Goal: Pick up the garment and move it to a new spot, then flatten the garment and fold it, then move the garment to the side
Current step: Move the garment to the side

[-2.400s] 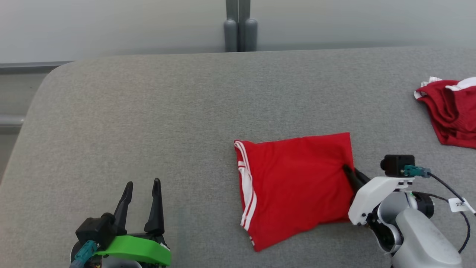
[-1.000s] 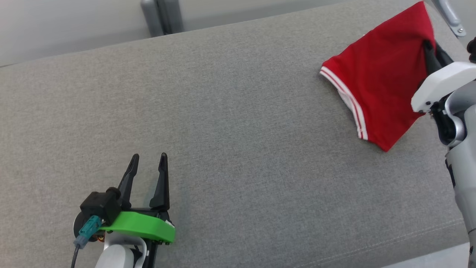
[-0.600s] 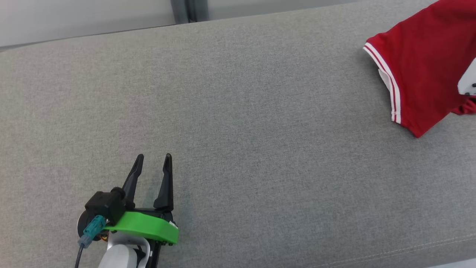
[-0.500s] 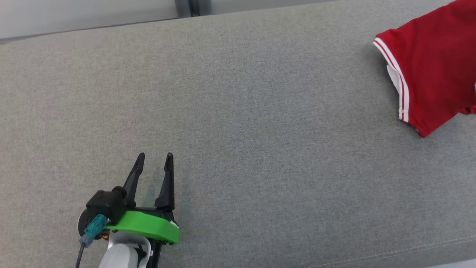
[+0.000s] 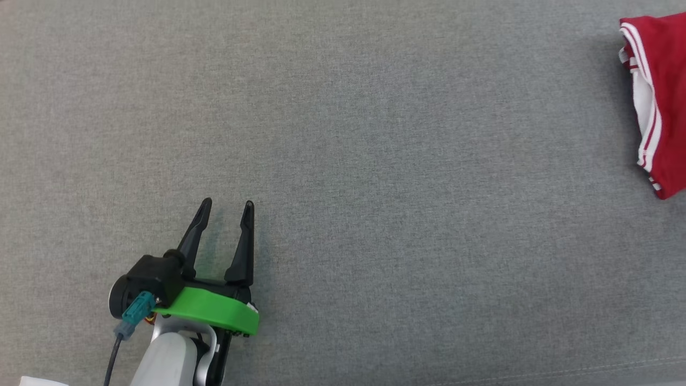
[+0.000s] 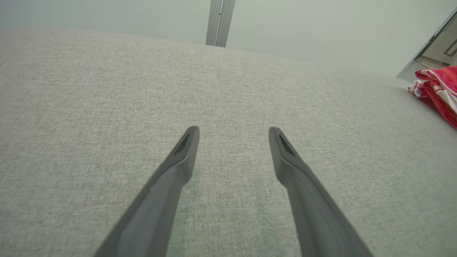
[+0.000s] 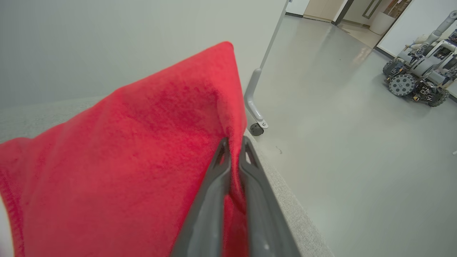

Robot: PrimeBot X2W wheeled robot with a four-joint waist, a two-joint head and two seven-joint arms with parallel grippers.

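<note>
Here, nearest the head camera, the left gripper [image 5: 227, 203] sits low over the grey cushion [image 5: 375, 134], its fingers spread and empty. Further right, the right gripper [image 7: 235, 140] pinches one edge of the red garment [image 7: 125, 160] at the cushion's right-hand end. Beyond lies a red-and-white cloth [image 6: 437, 89], possibly a second garment. Farther off, a wheeled robot [image 7: 416, 76] stands on the floor [image 7: 339, 142].

Garment [image 5: 662, 102] at right end of cushion [image 5: 375, 161], perhaps raised
</note>
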